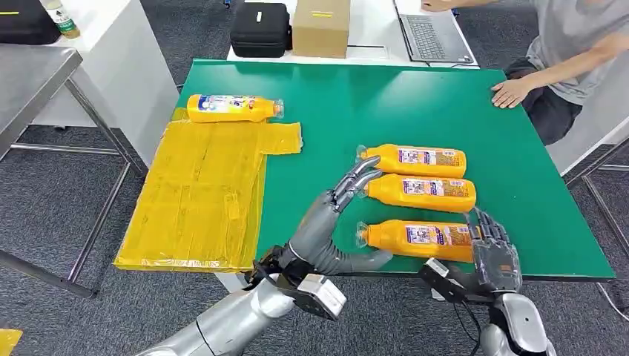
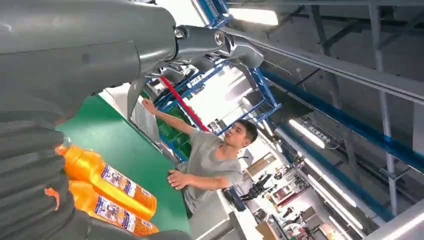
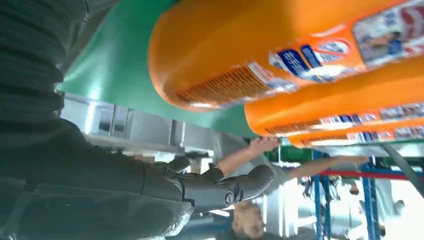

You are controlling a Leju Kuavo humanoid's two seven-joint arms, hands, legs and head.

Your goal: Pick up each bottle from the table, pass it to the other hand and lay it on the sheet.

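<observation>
Bottles: one (image 1: 234, 108) lies on sheet (image 1: 193, 200), three wait on table (image 1: 334, 104). Right hand (image 1: 493, 248), fingers spread, empty, sits at nearest bottle's (image 1: 415, 239) base. Left hand (image 1: 334, 222) open, hovering nearby. Pick step; next, right must close round it.

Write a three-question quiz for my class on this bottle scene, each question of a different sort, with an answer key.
1. How many orange bottles lie off the yellow sheet, on the bare green table?
2. True or false: the right hand holds a bottle.
3. The left hand is: A) open, B) gripping a bottle, C) resting on the sheet.

Key: 1. Three; a fourth bottle lies on the sheet's far edge. 2. False; it is open beside the nearest bottle. 3. A.
</observation>
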